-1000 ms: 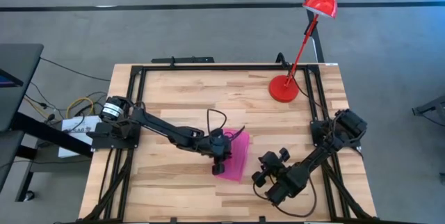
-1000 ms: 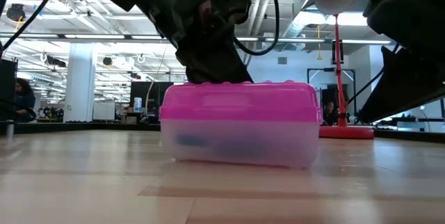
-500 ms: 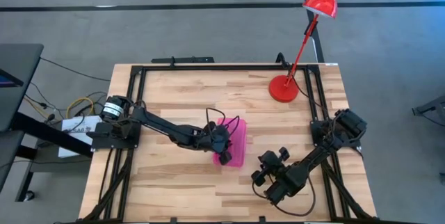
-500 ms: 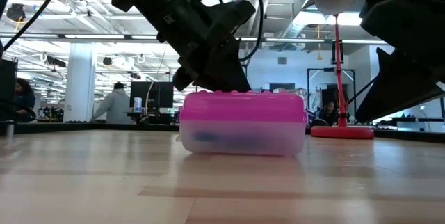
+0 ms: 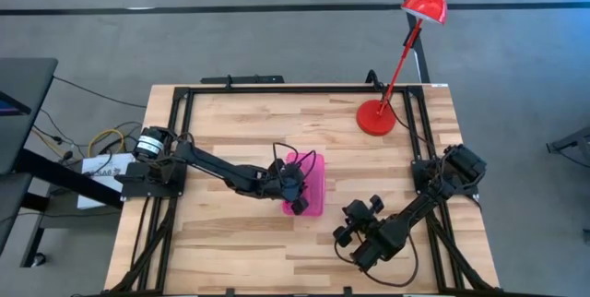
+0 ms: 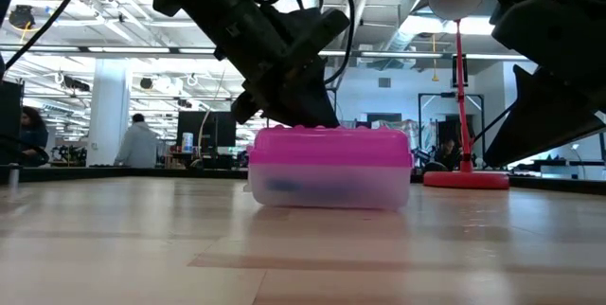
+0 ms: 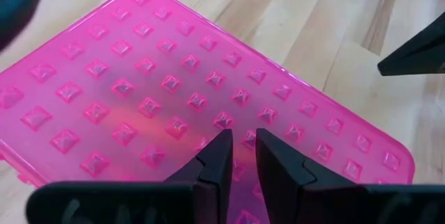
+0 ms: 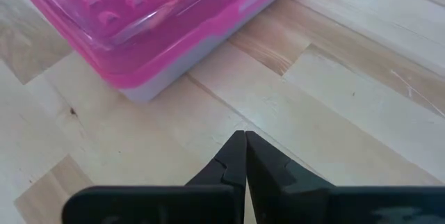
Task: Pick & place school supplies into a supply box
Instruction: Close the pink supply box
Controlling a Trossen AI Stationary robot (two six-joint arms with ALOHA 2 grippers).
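The small rectangular plastic box (image 5: 309, 185), clear-based with a studded bright pink lid shut over it, lies near the middle of the pale wooden bench (image 5: 230, 122). The left pincer (image 5: 293, 189) sits over the lid, its fingers (image 7: 215, 158) a narrow slit apart, gripping nothing. The right pincer (image 5: 343, 232) waits nearby on the bench's right, fully closed and empty.

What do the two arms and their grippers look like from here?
Both are black, jointed arms. The left gripper and right gripper each have two tapered, matte black fingers. A black cable loops above the left wrist.
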